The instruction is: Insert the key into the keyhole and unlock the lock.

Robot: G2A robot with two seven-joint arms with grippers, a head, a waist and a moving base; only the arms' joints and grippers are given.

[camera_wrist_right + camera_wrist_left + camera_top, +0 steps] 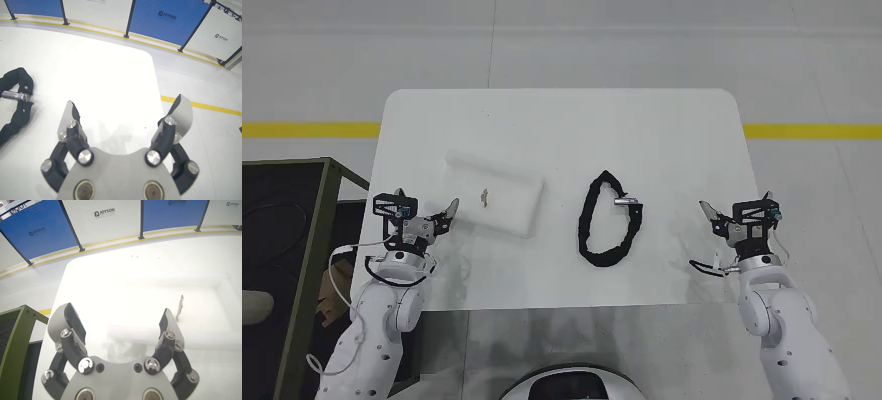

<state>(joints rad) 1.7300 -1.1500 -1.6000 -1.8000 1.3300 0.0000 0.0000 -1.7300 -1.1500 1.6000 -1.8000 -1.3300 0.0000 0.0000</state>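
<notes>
A black fabric-covered chain lock [607, 221] lies in a loop at the table's middle, its silver lock cylinder [625, 201] at the loop's upper right; the right wrist view shows the cylinder [14, 95] and chain [18, 113] too. A small metal key [484, 198] stands upright in a white foam block [496, 192], also seen as a thin key [180, 308] in the left wrist view. My left gripper [426, 214] hovers open at the table's left edge, short of the foam. My right gripper [732, 202] is open near the right edge, apart from the lock.
The white table [562, 130] has rounded corners. A dark green frame [312, 230] stands just left of the table beside my left arm. Blue and white partition panels [105, 220] and a yellow floor line [302, 130] lie beyond the table.
</notes>
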